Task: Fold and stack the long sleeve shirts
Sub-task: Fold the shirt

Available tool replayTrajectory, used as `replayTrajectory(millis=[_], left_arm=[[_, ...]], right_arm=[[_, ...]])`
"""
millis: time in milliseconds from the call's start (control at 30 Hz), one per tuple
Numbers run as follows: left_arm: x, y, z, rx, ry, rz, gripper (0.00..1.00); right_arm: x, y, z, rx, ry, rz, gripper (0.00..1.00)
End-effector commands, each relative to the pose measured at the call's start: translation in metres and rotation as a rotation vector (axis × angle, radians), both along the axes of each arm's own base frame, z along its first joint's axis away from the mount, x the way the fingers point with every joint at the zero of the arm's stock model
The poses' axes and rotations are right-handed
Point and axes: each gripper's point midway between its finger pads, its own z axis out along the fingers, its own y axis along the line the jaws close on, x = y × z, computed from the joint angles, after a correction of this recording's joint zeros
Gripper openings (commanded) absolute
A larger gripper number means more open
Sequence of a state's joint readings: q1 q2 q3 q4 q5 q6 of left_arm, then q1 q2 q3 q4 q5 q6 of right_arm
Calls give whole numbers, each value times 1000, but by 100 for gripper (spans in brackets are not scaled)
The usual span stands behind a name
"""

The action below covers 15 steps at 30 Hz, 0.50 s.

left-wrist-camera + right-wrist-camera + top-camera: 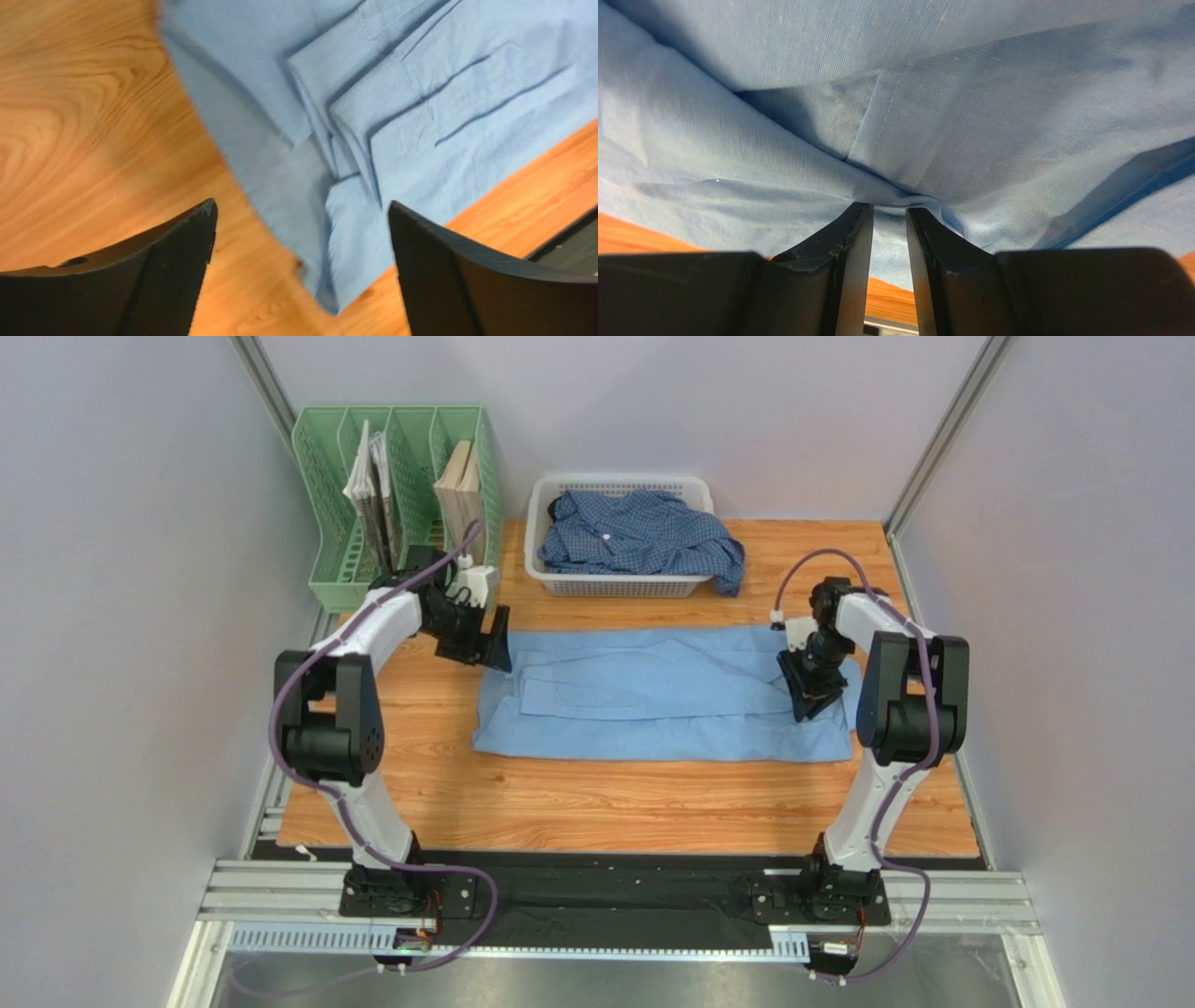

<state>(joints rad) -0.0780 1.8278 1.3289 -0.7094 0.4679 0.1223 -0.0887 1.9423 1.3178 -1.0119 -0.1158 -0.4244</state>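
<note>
A light sky-blue long sleeve shirt (pixel 659 697) lies spread flat across the middle of the wooden table, its sleeves folded inward. My left gripper (pixel 494 639) hovers at the shirt's left edge. In the left wrist view its jaws (pixel 301 204) stand wide open above a hanging corner of the shirt (pixel 365 140), with nothing held. My right gripper (pixel 811 696) is down on the right end of this shirt. Its narrow fingers (pixel 889 208) stand part open at a bunched fold of the cloth (pixel 899 126). The darker checked long sleeve shirt (pixel 638 532) lies crumpled in the basket.
A white slotted basket (pixel 617 585) stands at the back centre, the dark shirt spilling over its right rim. A green file rack (pixel 330 546) with books stands at the back left, close behind my left arm. Bare wood (pixel 631 805) runs along the table's front.
</note>
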Motion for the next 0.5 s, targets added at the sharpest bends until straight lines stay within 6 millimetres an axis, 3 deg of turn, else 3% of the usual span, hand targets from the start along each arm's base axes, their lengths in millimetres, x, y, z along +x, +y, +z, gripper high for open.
replayTrajectory(millis=[0,67,100,133,200,233,267,300,333,367,400,433,467], left_arm=[[0,-13,95,-63,-350,-158,99],[-6,-16,127,-73,-462,-221,99],[-10,-18,143,-81,-515,-250,99],[-12,-21,148,-90,-544,-279,99],[-18,-34,166,-150,-642,-386,99],[-19,-38,165,-176,-646,-392,99],[-21,-44,169,-208,-672,-441,99],[-28,-47,158,-231,-621,-491,99],[-24,-54,165,-242,-628,-518,99],[-14,-55,158,-181,-602,-515,99],[-24,-75,131,-172,-496,-617,96],[-18,-86,139,-161,-516,-673,91],[-18,-92,130,-144,-490,-699,89]], right_arm=[[54,-104,-11,-294,-131,84,32],[81,-137,-3,-354,-174,85,31],[91,-146,-9,-366,-161,83,32],[127,-161,21,-404,-262,53,32],[139,-151,39,-339,-287,26,35],[158,-150,70,-323,-367,0,36],[158,-144,82,-290,-384,-16,37],[152,-129,92,-222,-375,-34,39],[149,-120,111,-184,-411,-43,39],[141,-113,113,-158,-402,-51,40],[133,-106,114,-124,-391,-55,40],[124,-101,129,-119,-412,-67,40],[106,-96,112,-101,-354,-72,40]])
